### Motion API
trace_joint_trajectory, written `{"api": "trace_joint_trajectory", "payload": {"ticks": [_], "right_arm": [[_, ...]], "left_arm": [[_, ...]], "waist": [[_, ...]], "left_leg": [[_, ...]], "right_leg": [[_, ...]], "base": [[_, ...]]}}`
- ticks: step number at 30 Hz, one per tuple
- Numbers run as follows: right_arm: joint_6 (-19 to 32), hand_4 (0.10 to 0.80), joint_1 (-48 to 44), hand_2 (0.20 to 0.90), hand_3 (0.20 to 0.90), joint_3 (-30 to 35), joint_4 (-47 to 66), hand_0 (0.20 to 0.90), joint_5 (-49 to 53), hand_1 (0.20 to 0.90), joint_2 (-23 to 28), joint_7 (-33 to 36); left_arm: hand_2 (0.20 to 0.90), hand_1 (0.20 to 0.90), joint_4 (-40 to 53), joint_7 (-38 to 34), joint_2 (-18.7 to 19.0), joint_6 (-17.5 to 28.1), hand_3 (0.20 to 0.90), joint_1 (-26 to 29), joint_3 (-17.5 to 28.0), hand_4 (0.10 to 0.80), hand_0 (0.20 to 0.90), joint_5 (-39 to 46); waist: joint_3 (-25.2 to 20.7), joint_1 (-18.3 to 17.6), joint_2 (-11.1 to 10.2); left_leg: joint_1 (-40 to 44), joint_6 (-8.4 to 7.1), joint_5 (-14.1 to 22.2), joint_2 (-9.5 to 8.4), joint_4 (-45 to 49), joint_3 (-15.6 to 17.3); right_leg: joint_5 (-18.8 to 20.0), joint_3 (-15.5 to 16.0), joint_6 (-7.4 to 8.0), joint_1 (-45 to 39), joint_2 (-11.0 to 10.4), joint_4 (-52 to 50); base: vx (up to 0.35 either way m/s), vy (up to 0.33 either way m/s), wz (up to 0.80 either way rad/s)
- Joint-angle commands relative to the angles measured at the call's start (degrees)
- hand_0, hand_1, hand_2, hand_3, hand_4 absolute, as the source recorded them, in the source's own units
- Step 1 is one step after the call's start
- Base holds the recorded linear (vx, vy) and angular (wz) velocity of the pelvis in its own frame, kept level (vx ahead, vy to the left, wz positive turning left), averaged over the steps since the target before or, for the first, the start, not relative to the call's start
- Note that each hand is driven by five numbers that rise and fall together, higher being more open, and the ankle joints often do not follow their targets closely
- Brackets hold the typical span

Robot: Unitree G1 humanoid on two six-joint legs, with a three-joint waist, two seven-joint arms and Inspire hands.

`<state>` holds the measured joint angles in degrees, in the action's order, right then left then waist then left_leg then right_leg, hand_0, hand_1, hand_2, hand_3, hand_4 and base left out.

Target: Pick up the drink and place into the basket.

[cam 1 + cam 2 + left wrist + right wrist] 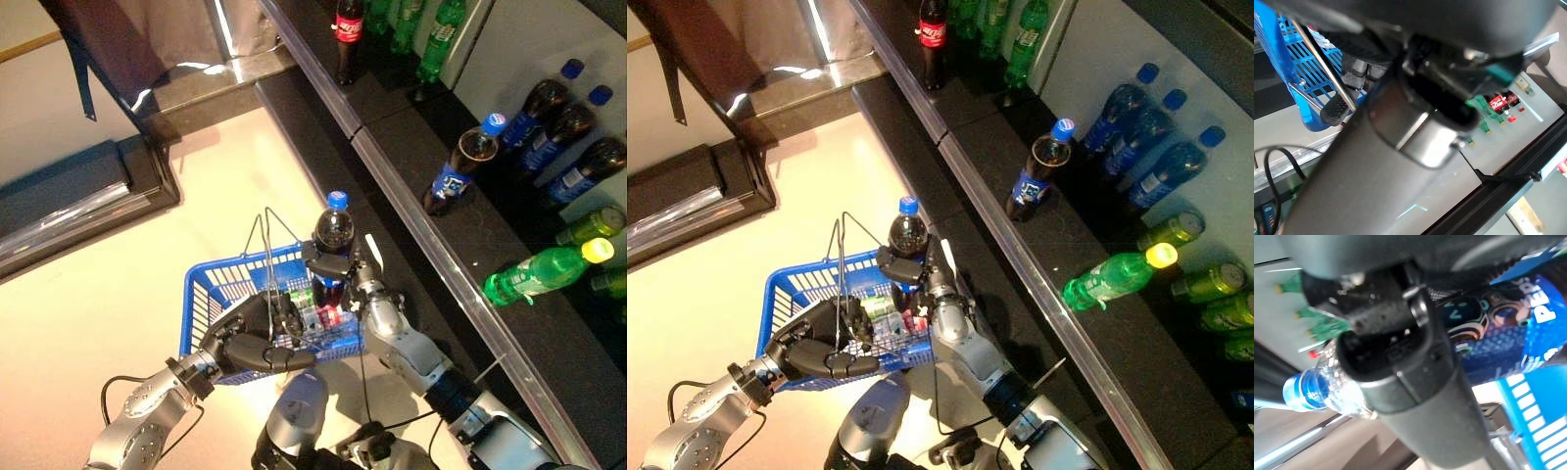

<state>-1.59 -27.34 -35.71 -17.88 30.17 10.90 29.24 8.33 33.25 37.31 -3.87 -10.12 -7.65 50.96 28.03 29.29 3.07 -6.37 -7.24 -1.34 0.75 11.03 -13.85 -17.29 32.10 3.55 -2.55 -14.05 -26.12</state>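
The drink is a dark cola bottle (335, 227) with a blue cap and blue label (1508, 333). It stands upright in my right hand (345, 270), which is shut round its upper part. Hand and bottle hang over the far right corner of the blue plastic basket (220, 289). Several small bottles (315, 305) lie inside the basket. My left hand (257, 341) is at the basket's near side, curled round its wire handles (266, 257). The left wrist view shows the blue basket wall (1288, 63) and a wire handle (1322, 63) past one finger (1337, 105).
A long dark shelf (421, 230) runs along the right. On it stand a blue-label cola bottle (460, 166) and a red-label cola bottle (348, 29). Green bottles (544, 269) and blue-capped ones (568, 137) lie further right. A dark low platform (88, 191) lies at the left.
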Motion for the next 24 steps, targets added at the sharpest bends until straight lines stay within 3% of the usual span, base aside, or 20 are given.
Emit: {"api": "trace_joint_trajectory", "payload": {"ticks": [1, 8, 11, 14, 15, 21, 24], "right_arm": [[5.51, 0.100, -9.15, 0.300, 0.200, -2.88, 0.71, 0.300, -0.01, 0.300, -8.79, -0.70], [1.54, 0.100, -6.56, 0.300, 0.200, -6.27, -10.62, 0.300, -4.11, 0.300, -8.99, -5.95], [-0.49, 0.100, -6.70, 0.300, 0.200, -8.03, -13.18, 0.300, -8.52, 0.300, -8.52, -10.10], [-0.49, 0.100, -7.01, 0.300, 0.200, -8.38, -13.94, 0.300, -9.12, 0.300, -8.70, -10.96], [-0.72, 0.100, -7.54, 0.300, 0.200, -8.52, -14.87, 0.300, -9.81, 0.300, -8.73, -12.21], [-6.11, 0.100, -10.28, 0.300, 0.200, -12.04, -17.85, 0.300, -20.47, 0.300, -7.71, -25.94], [-11.39, 0.100, -12.04, 0.300, 0.200, -15.67, -19.49, 0.300, -27.25, 0.300, -5.73, -33.90]], "left_arm": [[0.300, 0.300, 21.38, 12.96, -2.66, 9.64, 0.200, 8.07, 4.78, 0.100, 0.300, 11.86], [0.300, 0.300, 22.26, 12.49, -2.55, 10.32, 0.200, 10.69, 5.28, 0.100, 0.300, 12.61], [0.300, 0.300, 22.39, 12.83, -3.03, 10.82, 0.200, 11.86, 5.29, 0.100, 0.300, 12.32], [0.300, 0.300, 22.30, 12.83, -3.05, 10.82, 0.200, 12.21, 5.29, 0.100, 0.300, 12.02], [0.300, 0.300, 22.34, 12.86, -3.04, 10.81, 0.200, 12.69, 5.14, 0.100, 0.300, 11.99], [0.300, 0.300, 21.66, 13.29, -2.64, 11.08, 0.200, 14.50, 5.79, 0.100, 0.300, 11.43], [0.300, 0.300, 22.20, 13.90, -2.37, 10.32, 0.200, 14.71, 6.17, 0.100, 0.300, 10.98]], "waist": [[-10.69, -0.44, -1.66], [-8.96, -0.11, -2.27], [-8.00, -0.17, -2.57], [-7.75, -0.05, -2.88], [-7.54, -0.06, -2.84], [-6.45, 0.36, -3.58], [-5.85, 1.03, -4.22]], "left_leg": [[-4.42, 2.01, 2.43, -2.36, 6.84, 2.11], [-5.81, 2.19, 2.30, -2.64, 5.57, 2.08], [-6.99, 2.65, 0.63, -3.05, 4.48, 1.86], [-6.49, 2.34, 2.04, -2.73, 4.54, 1.91], [-7.23, 2.68, 0.53, -3.10, 4.19, 1.91], [-7.95, 2.90, 0.08, -3.18, 3.14, 1.79], [-8.14, 3.14, -0.27, -3.10, 2.43, 1.34]], "right_leg": [[10.77, -2.67, -0.22, -6.12, 2.36, 14.00], [11.30, -2.76, 0.44, -4.48, 2.23, 14.86], [12.76, -2.20, 0.38, -3.10, 1.96, 15.57], [11.62, -2.90, 0.70, -3.31, 2.23, 15.33], [12.82, -2.23, 0.43, -2.75, 2.01, 15.68], [12.98, -2.25, 0.58, -1.41, 1.95, 15.69], [13.09, -1.94, 0.54, -1.11, 2.16, 15.83]], "base": [[0.041, -0.054, 0.01], [-0.074, -0.015, 0.08], [-0.106, -0.017, 0.01], [-0.029, -0.019, 0.07], [-0.055, -0.024, 0.01], [-0.052, -0.016, -0.01], [-0.021, -0.052, 0.02]]}}
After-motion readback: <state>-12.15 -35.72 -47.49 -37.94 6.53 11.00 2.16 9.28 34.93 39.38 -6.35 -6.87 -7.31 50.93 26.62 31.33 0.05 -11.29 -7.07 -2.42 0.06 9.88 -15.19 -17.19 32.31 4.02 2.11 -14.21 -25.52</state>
